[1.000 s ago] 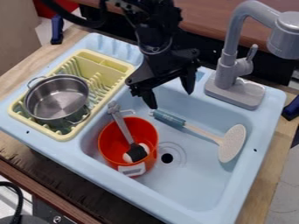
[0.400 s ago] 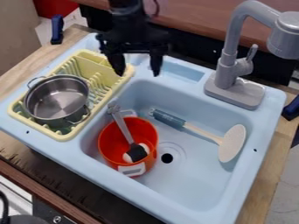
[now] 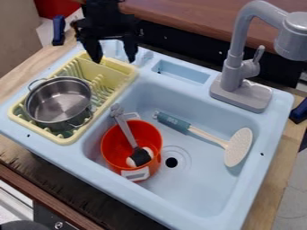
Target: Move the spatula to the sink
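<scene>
pale blue plastic makes the sink (image 3: pixel 189 191), which takes most of the frame. near the yellow dish rack (image 3: pixel 64 140), at the upper left, is the black gripper (image 3: pixel 114 61); its two fingers are spread apart and hold nothing. right of the centre of the frame, the spatula (image 3: pixel 237 150) already lies inside the sink. i think it is light, quite stiff and not fragile. its flat head (image 3: pixel 242 140) could slip or turn, so it is better to pinch across the thick handle (image 3: pixel 174 122). the head is cream, rounded and finely dotted; the handle is blue-green; the pale neck (image 3: pixel 208 136) is thin.
</scene>
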`<control>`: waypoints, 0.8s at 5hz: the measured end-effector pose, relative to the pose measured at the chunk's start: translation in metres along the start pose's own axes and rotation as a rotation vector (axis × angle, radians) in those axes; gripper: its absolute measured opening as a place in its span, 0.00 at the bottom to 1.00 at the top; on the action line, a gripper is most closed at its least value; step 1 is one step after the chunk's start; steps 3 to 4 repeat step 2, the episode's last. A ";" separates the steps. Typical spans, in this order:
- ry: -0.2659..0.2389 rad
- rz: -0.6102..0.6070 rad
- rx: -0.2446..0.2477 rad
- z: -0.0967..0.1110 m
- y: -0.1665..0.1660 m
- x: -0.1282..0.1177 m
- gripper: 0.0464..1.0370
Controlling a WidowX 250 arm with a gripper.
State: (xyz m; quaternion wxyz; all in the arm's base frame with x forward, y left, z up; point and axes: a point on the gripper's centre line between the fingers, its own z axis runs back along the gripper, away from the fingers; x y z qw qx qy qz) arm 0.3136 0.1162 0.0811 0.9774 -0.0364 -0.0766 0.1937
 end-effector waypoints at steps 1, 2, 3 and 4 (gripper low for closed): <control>0.026 -0.039 -0.018 0.008 0.015 -0.012 0.94; 0.020 -0.047 -0.046 0.019 0.033 -0.022 0.94; 0.020 -0.047 -0.046 0.019 0.033 -0.022 0.94; 0.020 -0.047 -0.046 0.019 0.033 -0.022 0.94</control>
